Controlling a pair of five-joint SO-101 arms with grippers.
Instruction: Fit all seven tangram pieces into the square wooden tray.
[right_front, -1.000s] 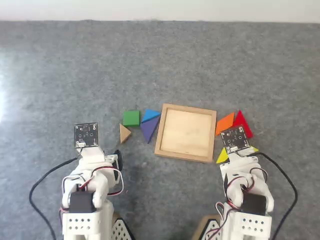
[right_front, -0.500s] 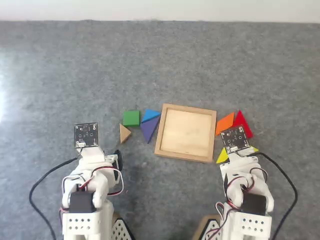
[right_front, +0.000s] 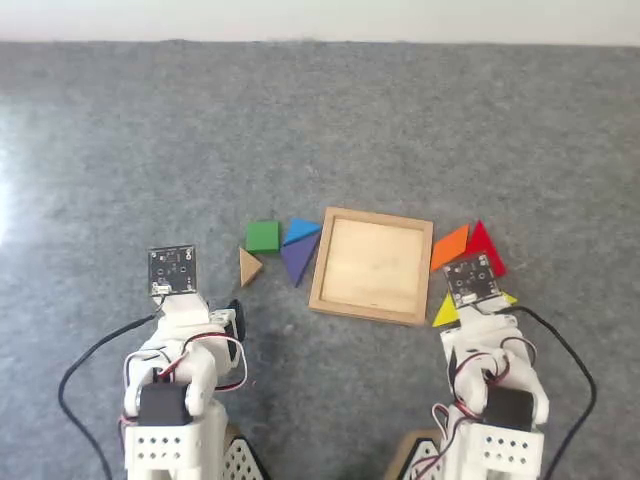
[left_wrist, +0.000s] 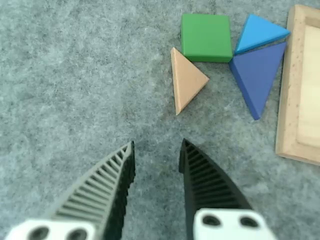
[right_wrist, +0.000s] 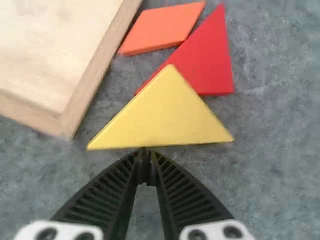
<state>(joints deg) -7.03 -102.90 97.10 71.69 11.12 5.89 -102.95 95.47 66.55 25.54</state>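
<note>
only a slight drawing back of the right gripper (right_wrist: 145, 157), shut empty just beside the flat yellow triangular piece (right_wrist: 160, 117), is noted, while the left gripper (left_wrist: 156, 147) is held apart and the square wooden tray (right_front: 320, 262) is left unfilled, so no piece is judged placed.

The left arm (right_front: 170, 390) and right arm (right_front: 490, 385) are built of white shells and black motors. The left claw (left_wrist: 157, 145) and right claw (right_wrist: 145, 156) are formed of dark ribbed fingers (left_wrist: 210, 180) on white mounts. Behind each claw a black square board (right_front: 172, 269) is carried, then black cables (right_front: 68, 375).
</note>
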